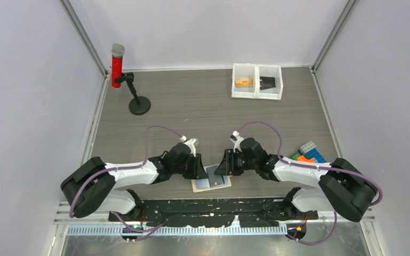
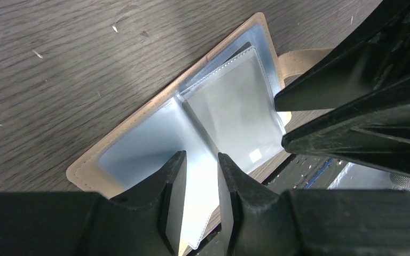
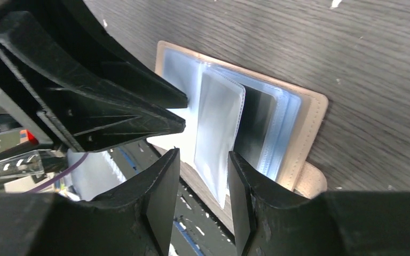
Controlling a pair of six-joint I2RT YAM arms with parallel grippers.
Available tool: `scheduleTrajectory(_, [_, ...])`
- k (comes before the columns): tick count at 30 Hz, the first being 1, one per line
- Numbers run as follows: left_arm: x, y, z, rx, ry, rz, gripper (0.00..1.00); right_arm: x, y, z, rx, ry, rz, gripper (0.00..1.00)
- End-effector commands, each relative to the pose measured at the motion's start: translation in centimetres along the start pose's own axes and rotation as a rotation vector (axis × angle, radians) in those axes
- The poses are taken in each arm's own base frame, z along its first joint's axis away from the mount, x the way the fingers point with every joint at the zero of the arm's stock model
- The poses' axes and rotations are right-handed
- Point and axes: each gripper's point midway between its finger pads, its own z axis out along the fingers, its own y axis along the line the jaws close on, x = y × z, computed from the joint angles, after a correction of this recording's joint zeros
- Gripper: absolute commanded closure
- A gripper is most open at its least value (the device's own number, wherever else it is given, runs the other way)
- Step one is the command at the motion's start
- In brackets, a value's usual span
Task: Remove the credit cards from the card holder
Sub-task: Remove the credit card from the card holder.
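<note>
The tan card holder (image 1: 211, 183) lies open on the table near the front edge, its glossy grey-blue sleeves fanned up. It fills the left wrist view (image 2: 139, 114) and the right wrist view (image 3: 309, 114). One dark credit card (image 3: 256, 128) shows inside a sleeve on the snap-tab side. My left gripper (image 1: 200, 169) is open over the other half, its jaws (image 2: 202, 176) straddling a clear sleeve without pinching it. My right gripper (image 1: 224, 165) is open, with a raised clear sleeve (image 3: 216, 133) between its jaws (image 3: 203, 184). The two grippers face each other closely.
A white two-part bin (image 1: 256, 93) stands at the back with an orange-tan block (image 1: 243, 81) in its left part and a dark object (image 1: 267, 82) in its right. A red cylinder (image 1: 117, 66) on a black stand (image 1: 139, 105) is back left. Coloured blocks (image 1: 308, 152) lie at the right.
</note>
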Motion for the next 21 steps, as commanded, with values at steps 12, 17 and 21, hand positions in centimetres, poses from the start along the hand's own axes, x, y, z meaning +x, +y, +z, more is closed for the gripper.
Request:
scheduleTrajectory(12, [-2.3,-1.6,-2.2,0.011,-0.12,-0.047,0.66,-1.4,4.3,-1.0,-0.172,-0.047,-0.009,0.55])
scheduleTrajectory(17, [-3.0,-0.1,-4.4,-0.078,-0.176,-0.072,0.58,-1.7,5.2,-0.8,-0.199,-0.049,-0.003,0.55])
scheduleTrajectory(21, [-3.5,0.3,-6.2,-0.089,-0.218,-0.089,0.53,-1.7,6.3,-0.6,-0.211,-0.04,-0.021,0.55])
